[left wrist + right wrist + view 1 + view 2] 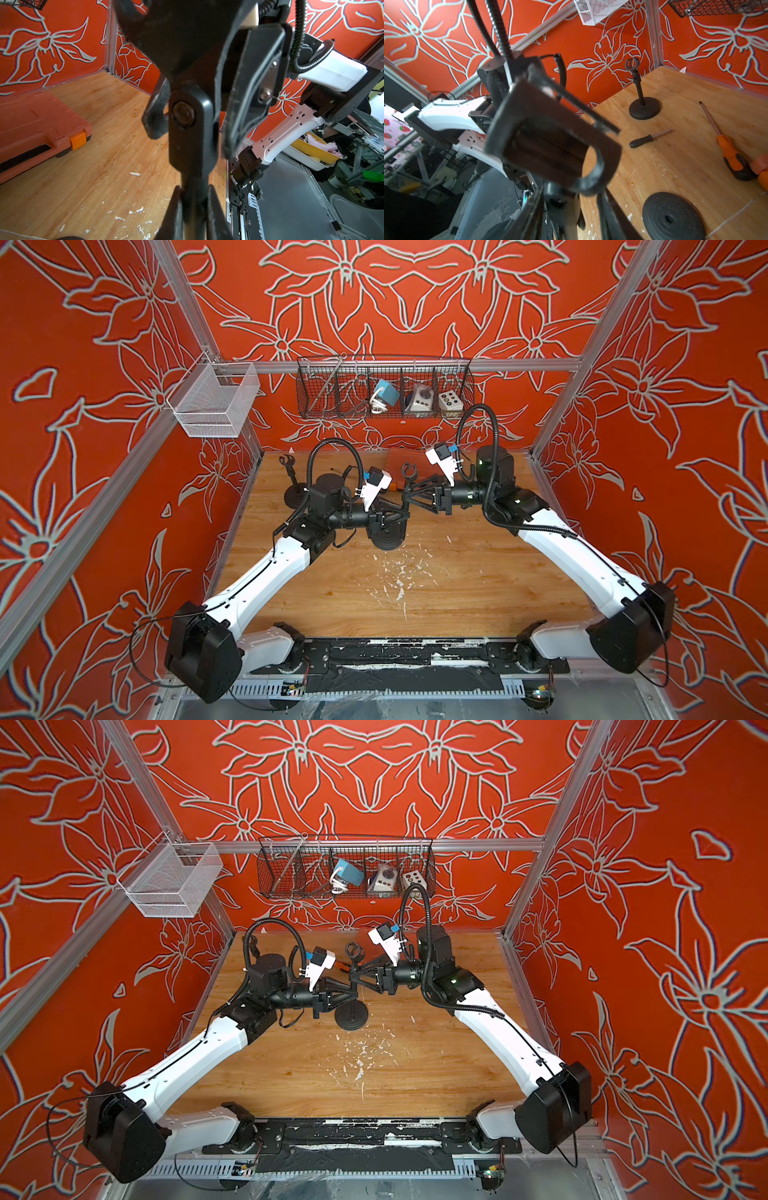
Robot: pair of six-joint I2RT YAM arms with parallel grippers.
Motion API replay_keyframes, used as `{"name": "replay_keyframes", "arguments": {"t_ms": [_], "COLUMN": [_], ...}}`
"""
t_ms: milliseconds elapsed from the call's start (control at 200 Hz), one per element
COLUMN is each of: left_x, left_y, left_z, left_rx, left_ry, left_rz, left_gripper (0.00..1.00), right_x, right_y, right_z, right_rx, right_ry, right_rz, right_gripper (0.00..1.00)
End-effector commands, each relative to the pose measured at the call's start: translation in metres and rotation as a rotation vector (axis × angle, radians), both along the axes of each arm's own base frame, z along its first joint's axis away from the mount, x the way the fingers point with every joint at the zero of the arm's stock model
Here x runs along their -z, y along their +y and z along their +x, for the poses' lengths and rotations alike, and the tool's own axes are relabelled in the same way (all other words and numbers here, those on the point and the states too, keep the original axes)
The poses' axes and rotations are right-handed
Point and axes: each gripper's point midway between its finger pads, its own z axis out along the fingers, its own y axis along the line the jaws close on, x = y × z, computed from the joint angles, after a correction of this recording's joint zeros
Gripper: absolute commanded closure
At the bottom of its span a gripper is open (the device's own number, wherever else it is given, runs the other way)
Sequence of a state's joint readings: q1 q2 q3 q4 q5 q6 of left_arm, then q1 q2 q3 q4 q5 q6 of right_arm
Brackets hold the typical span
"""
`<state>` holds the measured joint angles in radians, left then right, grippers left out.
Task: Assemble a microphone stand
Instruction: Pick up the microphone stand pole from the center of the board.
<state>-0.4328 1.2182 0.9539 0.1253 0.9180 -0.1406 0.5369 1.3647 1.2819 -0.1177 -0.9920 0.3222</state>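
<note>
Wooden tabletop (457, 593), red floral walls. One assembled stand (293, 489) far left. Left gripper (404, 514) clenched on clip-topped pole (191, 135), above one loose base disc (386, 537). Right gripper (411, 494) straddles pole's joint; grip unclear. Two far: black-handled screwdriver (648, 138), orange-handled screwdriver (726, 145).

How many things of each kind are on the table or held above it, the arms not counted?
Finished microphone stand: 1
Loose round base: 1
Pole with clip, held: 1
Screwdrivers: 2 (orange-handled screwdriver, black-handled screwdriver)
Orange tool case: 1
Total: 6
</note>
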Motion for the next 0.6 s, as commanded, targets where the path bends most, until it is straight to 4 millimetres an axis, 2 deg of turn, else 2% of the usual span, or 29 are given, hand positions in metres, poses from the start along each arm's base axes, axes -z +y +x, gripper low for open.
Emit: {"name": "replay_keyframes", "arguments": {"t_ms": [0, 100, 180, 215, 330, 405, 465, 595], "left_x": [-0.009, -0.005, 0.003, 0.007, 0.029, 0.045, 0.057, 0.086], "left_y": [-0.004, -0.005, -0.005, -0.004, 0.006, 0.018, 0.028, 0.046], "left_z": [0.000, 0.004, 0.014, 0.021, 0.043, 0.058, 0.064, 0.068], "left_rx": [0.031, 0.026, -0.018, -0.057, -0.206, -0.329, -0.406, -0.526], "left_ry": [-0.043, -0.022, 0.018, 0.042, 0.121, 0.183, 0.241, 0.321], "left_rz": [-0.005, -0.004, 0.006, 0.017, 0.054, 0.075, 0.110, 0.184], "left_gripper": [1.00, 1.00, 0.67, 0.59, 0.48, 0.43, 0.35, 0.34], "right_x": [-0.016, -0.008, 0.001, 0.005, 0.019, 0.028, 0.036, 0.052], "right_y": [0.003, 0.003, 0.002, 0.001, -0.004, -0.006, -0.008, -0.011], "right_z": [0.003, 0.006, 0.009, 0.010, 0.018, 0.024, 0.030, 0.041], "right_rx": [-0.019, -0.013, 0.010, 0.021, 0.073, 0.109, 0.136, 0.178], "right_ry": [-0.054, -0.058, -0.076, -0.096, -0.179, -0.237, -0.260, -0.289], "right_rz": [0.031, 0.011, -0.013, -0.021, -0.044, -0.058, -0.084, -0.134], "right_gripper": [0.64, 0.76, 0.93, 1.00, 1.00, 1.00, 1.00, 1.00]}}
